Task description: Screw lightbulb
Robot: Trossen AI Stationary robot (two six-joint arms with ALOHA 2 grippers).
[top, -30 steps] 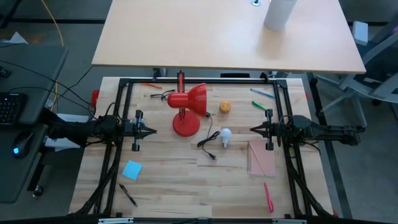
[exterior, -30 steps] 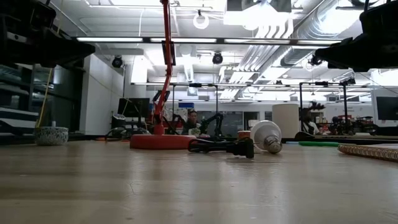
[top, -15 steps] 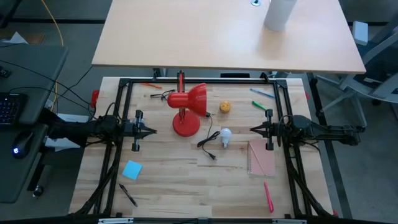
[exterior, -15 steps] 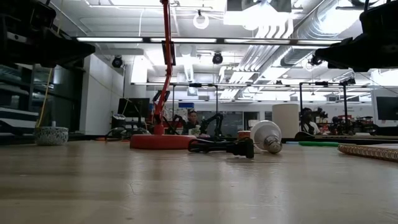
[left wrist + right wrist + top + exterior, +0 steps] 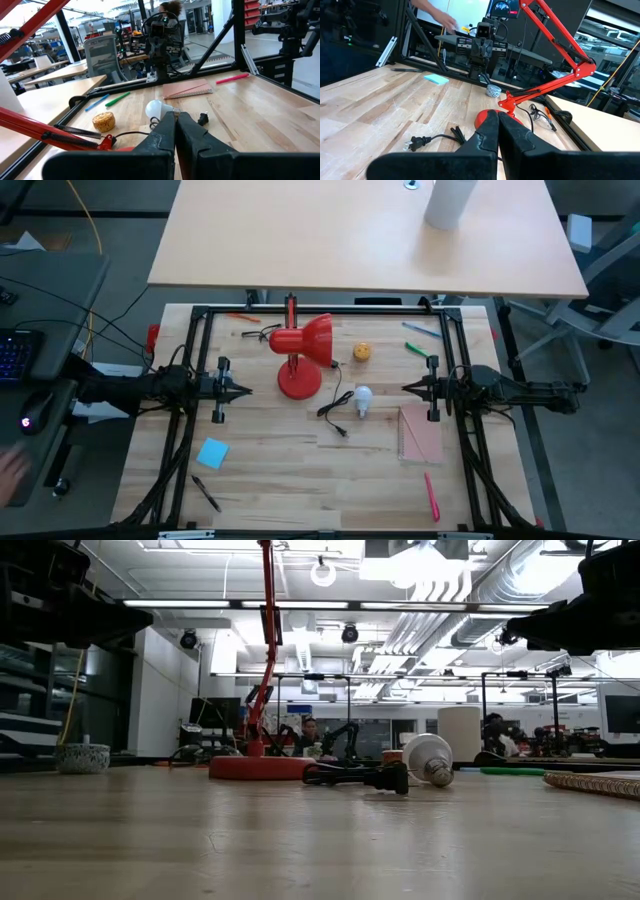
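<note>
White lightbulb (image 5: 362,394); red lamp (image 5: 303,350); blue note (image 5: 211,452); notebook (image 5: 421,432) seemingly pink.

Bright, even overhead light; soft shadows

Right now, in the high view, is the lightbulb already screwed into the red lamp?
No. The lightbulb lies loose on the table, beside the red lamp and apart from its shade.
</note>
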